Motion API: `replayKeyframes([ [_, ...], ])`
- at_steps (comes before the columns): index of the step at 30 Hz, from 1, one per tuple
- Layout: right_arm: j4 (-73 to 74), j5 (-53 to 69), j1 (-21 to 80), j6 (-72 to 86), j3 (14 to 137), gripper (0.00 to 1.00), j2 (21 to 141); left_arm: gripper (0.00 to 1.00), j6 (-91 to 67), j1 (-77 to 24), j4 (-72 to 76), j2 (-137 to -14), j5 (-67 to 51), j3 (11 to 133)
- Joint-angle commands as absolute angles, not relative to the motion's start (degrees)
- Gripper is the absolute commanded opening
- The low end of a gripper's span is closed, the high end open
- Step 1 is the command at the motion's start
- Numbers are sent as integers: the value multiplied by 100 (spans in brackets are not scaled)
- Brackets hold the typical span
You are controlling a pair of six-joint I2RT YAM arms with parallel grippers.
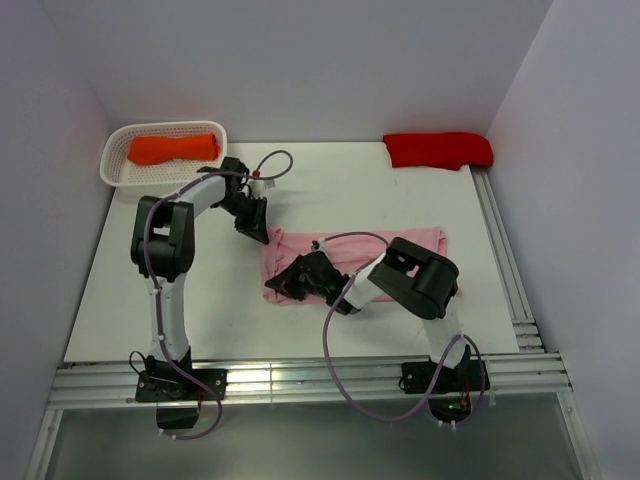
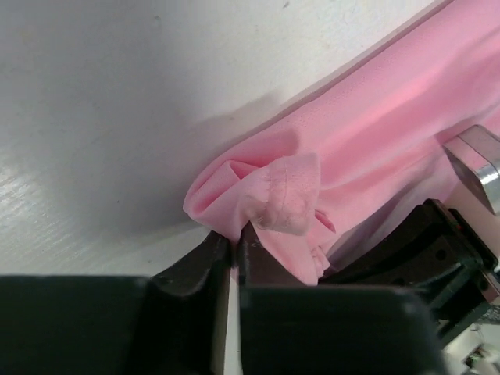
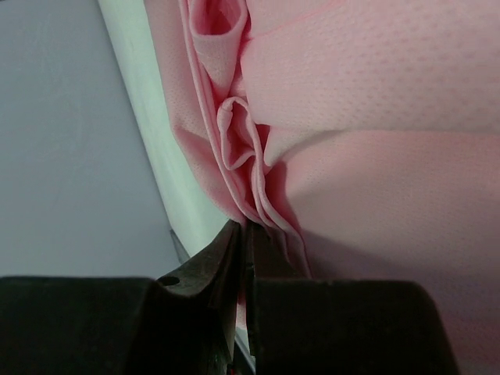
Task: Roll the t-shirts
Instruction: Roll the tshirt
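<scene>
Pink t-shirt: spread mid-counter
Left jaws: clenched on its bunched far corner (left wrist view)
Right jaws: clenched on near-edge folds (right wrist view)
Top view only: orange bundle in basket; red bundle

Enclosed lab test cell.
Plain walls box in a white tabletop; bare aluminium rails run along its near edge.
</scene>
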State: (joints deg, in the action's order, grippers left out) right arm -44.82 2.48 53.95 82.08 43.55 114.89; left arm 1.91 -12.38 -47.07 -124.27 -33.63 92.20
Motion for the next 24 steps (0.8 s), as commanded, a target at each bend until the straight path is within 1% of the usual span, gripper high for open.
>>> replayKeyframes([
  [1,-3625,176,5370,7867,4561,3,11444,6,44,-1406,-4702,-12331,-2831,9562],
  [2,-3404,37,5379,7779,4692,5,11391,2,44,-1450,-4737,-12305,-2578,9623],
  [3,-3166,9,5396,7622,4754,9,11286,0,44,-1520,-4781,-12279,-2453,9659],
  [5,-2446,-280,5440,7376,5017,15,11145,0,44,-1616,-4939,-12270,-2155,9764],
  [6,-2200,-377,5458,7296,5114,23,11101,0,53,-1652,-5000,-12278,-2058,9791],
  [8,-1444,-588,5536,7094,5438,30,11005,0,53,-1748,-5097,-12287,-1830,9809],
  [9,-1207,-754,5563,7032,5554,36,10987,0,61,-1784,-5106,-12296,-1759,9809],
  [10,-752,-843,5590,6979,5676,37,10978,0,53,-1810,-5133,-12296,-1706,9809],
  [12,-345,-1106,5677,6856,5984,41,10942,0,53,-1872,-5168,-12331,-1600,9826],
  [20,1483,-2030,6055,6522,7055,45,10863,0,44,-1951,-5308,-12445,-1477,10028],
  [24,1748,-2241,6143,6372,7479,46,10960,0,44,-2004,-5379,-12515,-1459,10107],
])
